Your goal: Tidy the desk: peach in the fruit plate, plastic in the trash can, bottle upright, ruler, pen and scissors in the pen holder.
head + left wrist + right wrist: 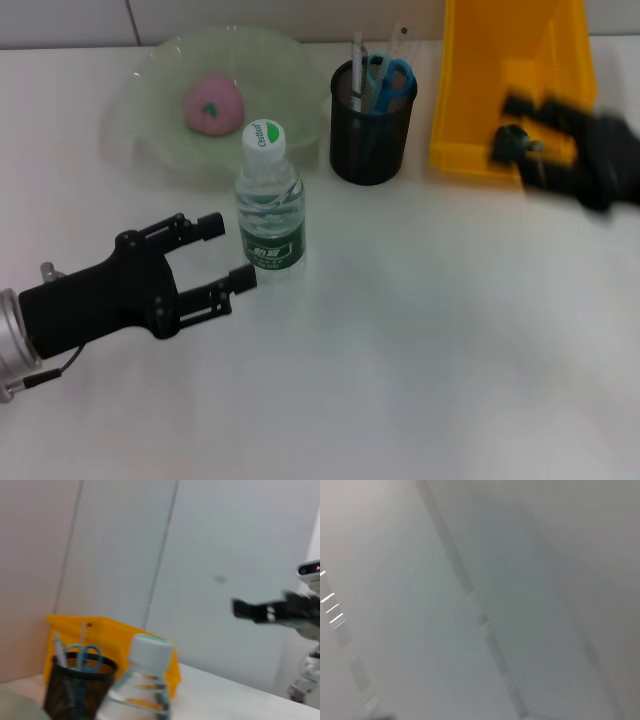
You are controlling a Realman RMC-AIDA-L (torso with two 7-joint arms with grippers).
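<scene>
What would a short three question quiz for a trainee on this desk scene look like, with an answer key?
1. True or false: the water bottle stands upright.
2. Where is the peach? A) in the fruit plate B) in the yellow bin C) in the pen holder
3. Which gripper is open beside the bottle?

Key: 1 true. 2 A. 3 the left gripper; the right gripper is over the yellow bin.
</scene>
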